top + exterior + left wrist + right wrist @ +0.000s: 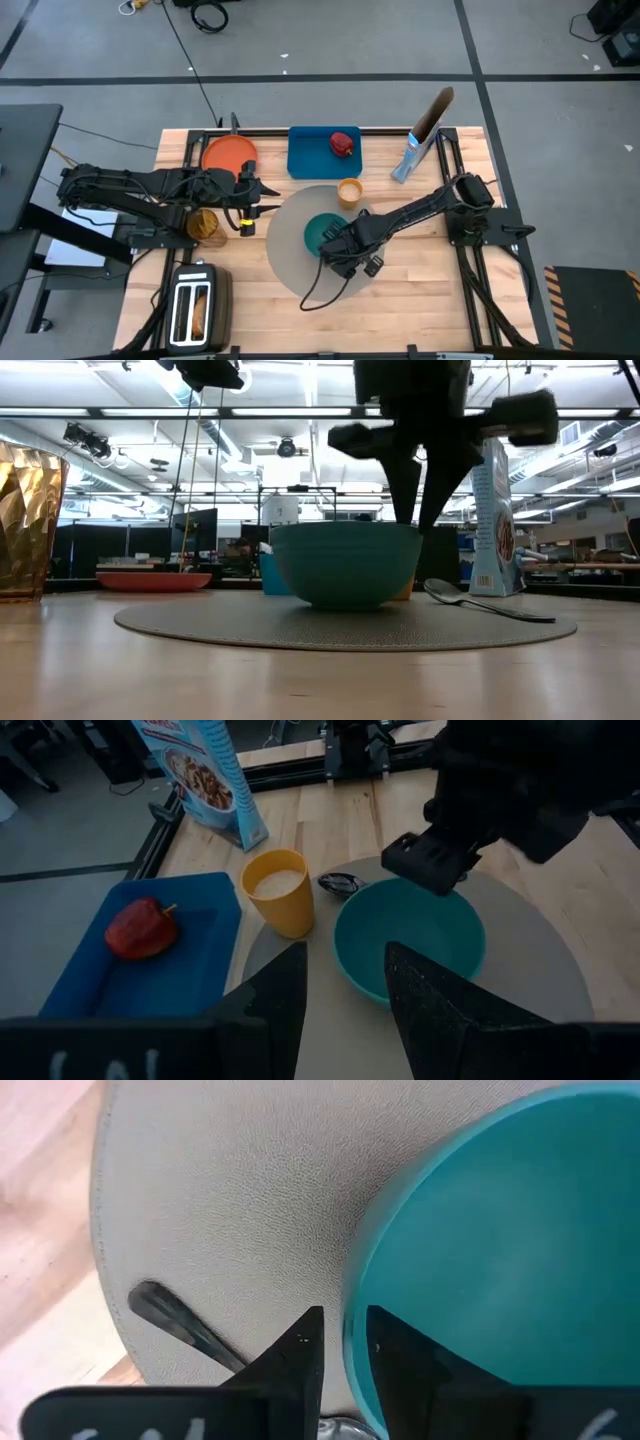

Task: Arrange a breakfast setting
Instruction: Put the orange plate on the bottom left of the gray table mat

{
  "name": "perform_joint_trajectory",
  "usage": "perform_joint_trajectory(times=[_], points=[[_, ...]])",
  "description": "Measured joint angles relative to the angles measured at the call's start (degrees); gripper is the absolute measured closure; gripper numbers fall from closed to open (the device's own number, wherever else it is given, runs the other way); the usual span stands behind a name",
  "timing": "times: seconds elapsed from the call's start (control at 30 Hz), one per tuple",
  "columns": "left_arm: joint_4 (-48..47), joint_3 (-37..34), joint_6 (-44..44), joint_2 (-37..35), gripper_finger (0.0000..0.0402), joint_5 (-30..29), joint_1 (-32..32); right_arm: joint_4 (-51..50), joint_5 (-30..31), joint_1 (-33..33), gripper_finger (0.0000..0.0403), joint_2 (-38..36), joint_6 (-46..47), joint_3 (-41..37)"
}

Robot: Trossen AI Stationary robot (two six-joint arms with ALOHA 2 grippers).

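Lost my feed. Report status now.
Right end effector straddling teal bowl rim, fingers slightly parted. Left end effector open, empty, hovering beside grey round mat. Metal spoon on mat. Nothing obstructing.

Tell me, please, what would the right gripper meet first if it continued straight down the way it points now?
Most likely the teal bowl: the right gripper straddles the bowl's rim, fingers slightly apart, with the grey mat just beneath.
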Motion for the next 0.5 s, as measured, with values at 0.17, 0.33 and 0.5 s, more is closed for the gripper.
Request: perform_joint_trajectory(times=[0.17,0.33,0.5], points=[[0.01,0.00,0.00,0.00,0.0257,0.00,0.00,0.09,3.77,1.10,0.0313,-3.71,2.43,0.00],[-0.25,0.00,-0.31,0.00,0.0257,0.02,0.00,-0.16,7.44,1.29,0.0315,-9.60,9.38,0.00],[-1.41,0.01,-0.68,-0.02,0.0258,0.16,0.00,-1.23,7.38,-0.36,0.0316,-15.86,18.89,0.00]])
